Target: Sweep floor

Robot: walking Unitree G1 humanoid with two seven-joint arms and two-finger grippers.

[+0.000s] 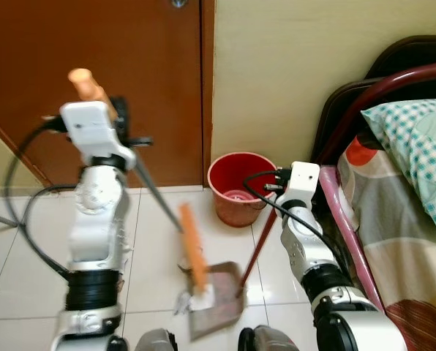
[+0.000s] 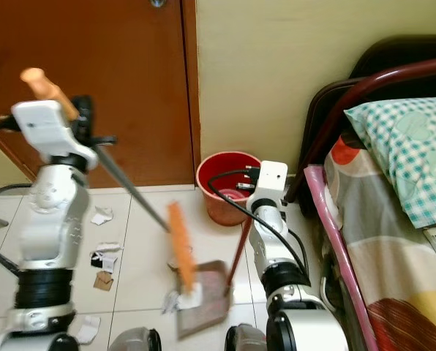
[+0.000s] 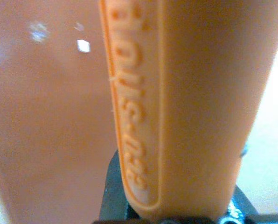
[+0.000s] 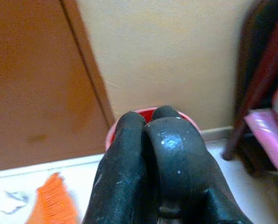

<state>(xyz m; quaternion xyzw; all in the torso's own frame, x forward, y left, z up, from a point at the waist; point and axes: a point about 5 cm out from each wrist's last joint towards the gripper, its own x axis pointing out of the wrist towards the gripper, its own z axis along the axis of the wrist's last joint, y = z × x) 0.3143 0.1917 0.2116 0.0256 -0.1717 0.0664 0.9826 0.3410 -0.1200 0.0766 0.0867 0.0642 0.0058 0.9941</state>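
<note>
Midway: left gripper (image 1: 119, 117) clenched on broom (image 1: 192, 248), nudging scraps onto dustpan (image 2: 203, 303); paper bits (image 2: 104, 259) left at nine o'clock; right gripper (image 4: 153, 172) pressed closed.

The orange broom (image 1: 192, 248) slants down, its head resting on the dustpan (image 1: 216, 300), which lies on the floor in front of the red bucket (image 1: 236, 189). Paper scraps (image 2: 104, 257) lie scattered left of the dustpan.

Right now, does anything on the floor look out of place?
Yes: torn paper scraps lie scattered on the tiles left of the dustpan, not yet swept in. One white scrap sits at the broom head by the pan.
</note>
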